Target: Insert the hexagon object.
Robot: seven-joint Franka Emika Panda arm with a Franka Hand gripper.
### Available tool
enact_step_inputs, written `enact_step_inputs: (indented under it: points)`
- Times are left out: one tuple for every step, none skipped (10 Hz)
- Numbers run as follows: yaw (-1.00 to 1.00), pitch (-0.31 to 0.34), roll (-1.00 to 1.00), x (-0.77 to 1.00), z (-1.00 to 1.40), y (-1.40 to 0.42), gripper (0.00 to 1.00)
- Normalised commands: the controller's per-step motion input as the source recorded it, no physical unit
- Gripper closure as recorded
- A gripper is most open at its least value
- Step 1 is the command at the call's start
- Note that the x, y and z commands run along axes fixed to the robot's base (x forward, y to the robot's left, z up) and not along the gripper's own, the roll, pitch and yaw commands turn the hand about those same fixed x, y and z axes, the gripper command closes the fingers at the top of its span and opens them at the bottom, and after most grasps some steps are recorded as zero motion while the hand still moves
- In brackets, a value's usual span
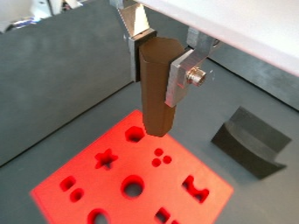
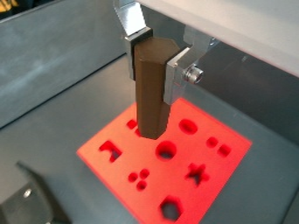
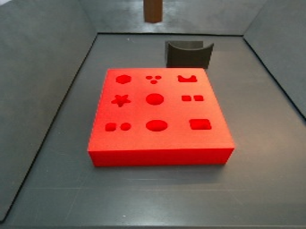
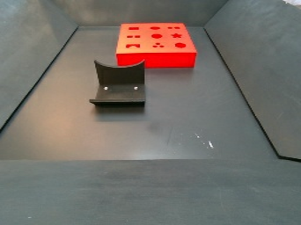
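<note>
My gripper [image 1: 158, 66] is shut on the hexagon object [image 1: 156, 105], a dark brown six-sided peg held upright between the silver fingers [image 1: 176, 83]. It shows the same way in both wrist views [image 2: 151, 109]. The peg hangs above the red block [image 1: 117, 188], its lower end over the block's edge region near a small hole; I cannot tell if it touches. The red block [image 3: 174, 112] has several shaped holes in its top face. In a side view only the peg's lower tip [image 3: 152, 9] shows at the frame's upper edge, well above the block's far side.
The fixture [image 3: 188, 52], a dark grey curved bracket, stands on the floor beyond the block and shows in a wrist view [image 1: 249, 140] and a side view [image 4: 118, 83]. Grey sloping walls [image 3: 60, 80] enclose the dark floor.
</note>
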Motion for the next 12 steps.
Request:
enact_step_inputs:
  points:
    - [0.0,-0.239,-0.03,-0.17,-0.69,0.46,1.0]
    - [-0.06,-0.307,0.02,-0.55,-0.63,0.21,1.0]
    - [-0.03,-0.341,0.05,-0.69,-0.61,0.0,1.0]
    - [-0.03,-0.307,0.07,-0.53,-0.6,0.0,1.0]
    - [-0.02,-0.18,0.0,-0.28,-0.48,0.01,1.0]
    - [0.0,-0.051,0.0,-0.1,-0.43,0.0,1.0]
    - [0.0,0.0,0.02,0.0,-0.39,0.0,1.0]
    - [0.0,0.207,0.09,0.29,-0.37,-0.01,1.0]
    - [0.0,0.351,0.09,0.21,-0.44,-0.04,1.0]
    - [0.0,0.376,0.09,0.24,-0.38,-0.01,1.0]
    - [0.0,0.25,0.0,0.13,-0.24,0.0,1.0]
    - [0.0,0.089,0.01,0.0,-0.24,0.0,1.0]
